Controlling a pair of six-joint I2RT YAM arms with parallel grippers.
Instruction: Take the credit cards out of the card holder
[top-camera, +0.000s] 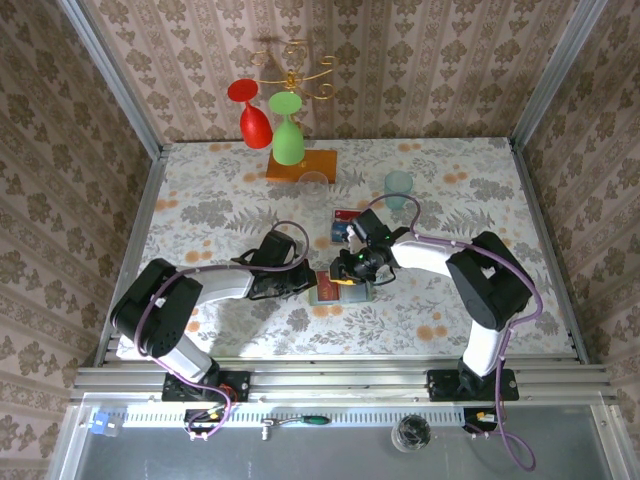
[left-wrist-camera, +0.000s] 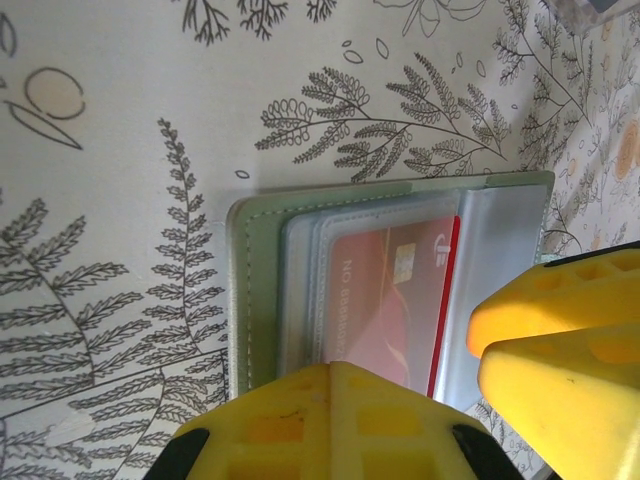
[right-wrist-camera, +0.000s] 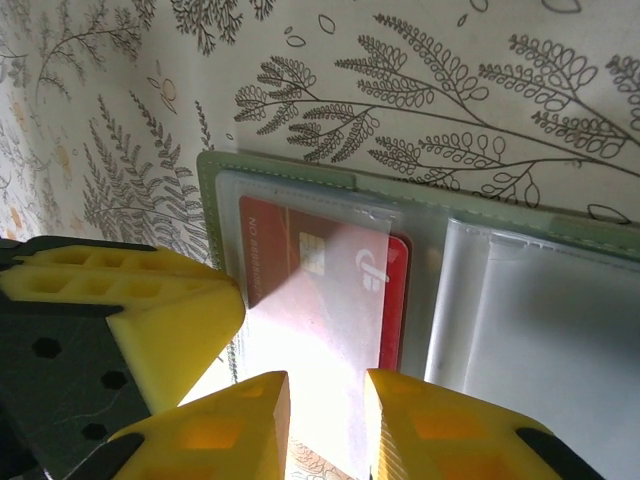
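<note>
The pale grey-green card holder (left-wrist-camera: 258, 300) lies open on the fern-print table, seen too in the top view (top-camera: 330, 294) and the right wrist view (right-wrist-camera: 300, 170). A red credit card (right-wrist-camera: 330, 270) sits inside its clear sleeve, one edge poking out toward the fold (left-wrist-camera: 445, 300). My left gripper (left-wrist-camera: 333, 372) is shut, its joined tips resting on the holder's near edge (top-camera: 303, 287). My right gripper (right-wrist-camera: 327, 385) is open over the sleeve, its fingers straddling the card's glare-washed end (top-camera: 352, 272). A small blue and dark red flat item (top-camera: 343, 224), possibly a card, lies just behind the right gripper.
A pale teal cup (top-camera: 398, 186) and a clear glass (top-camera: 315, 183) stand behind the holder. Further back, an orange wooden base (top-camera: 302, 165) carries a golden rack with a red goblet (top-camera: 252, 115) and a green one (top-camera: 288, 135) hanging. Metal rails border the table.
</note>
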